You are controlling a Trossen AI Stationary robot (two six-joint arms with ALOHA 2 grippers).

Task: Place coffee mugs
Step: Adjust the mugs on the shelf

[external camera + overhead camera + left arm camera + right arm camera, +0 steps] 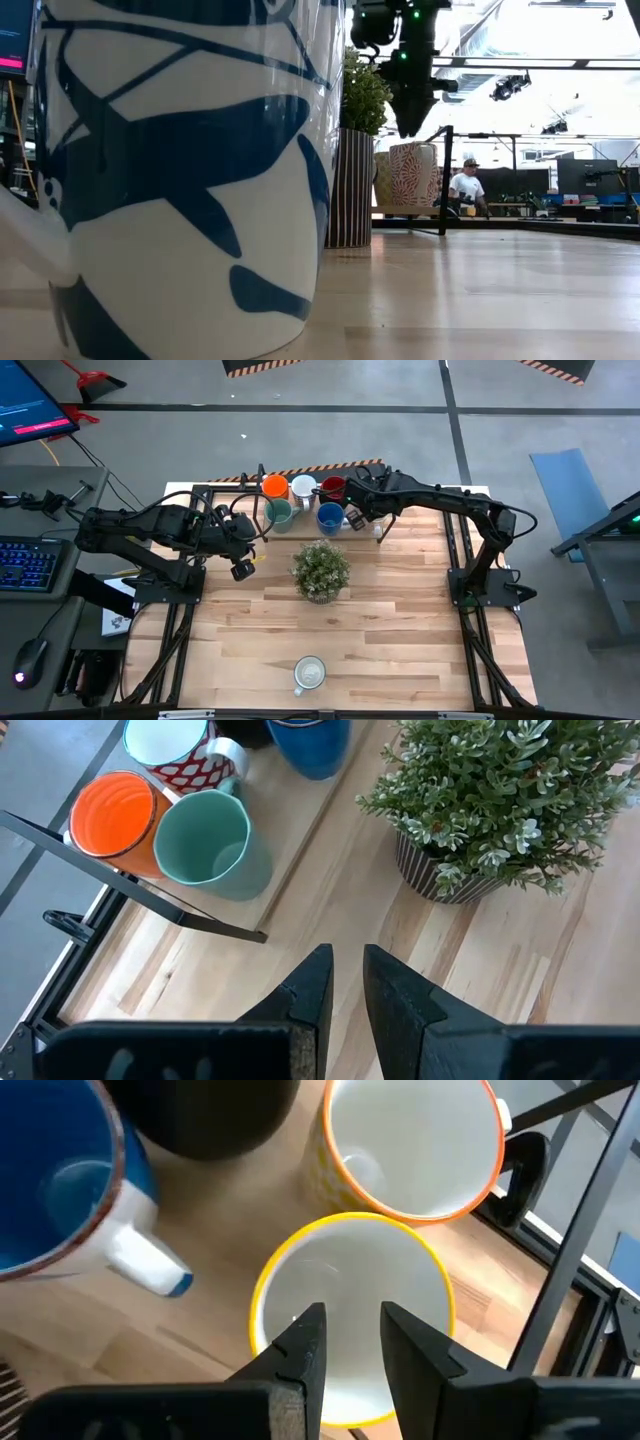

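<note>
Several coffee mugs stand in a cluster at the table's far middle: orange [275, 486], white [303, 487], dark red [333, 487], teal [280, 513] and blue [329, 517]. My right gripper [347, 1320] hovers open, pointing down over the mouth of a yellow-rimmed mug [350, 1270], with an orange-rimmed mug [415, 1145] just beyond it. In the low view its tips [410, 130] hang clear above the mugs. My left gripper [347, 960] waits left of the plant, its fingers a narrow gap apart and nothing between them. One blue-patterned white mug [309, 674] stands alone at the near edge.
A leafy potted plant [321, 570] stands mid-table between the mug cluster and the lone mug. A black metal frame [260, 500] borders the mugs on the left and right sides. The patterned mug [180, 170] fills much of the low view. A person [466, 185] sits far behind the table.
</note>
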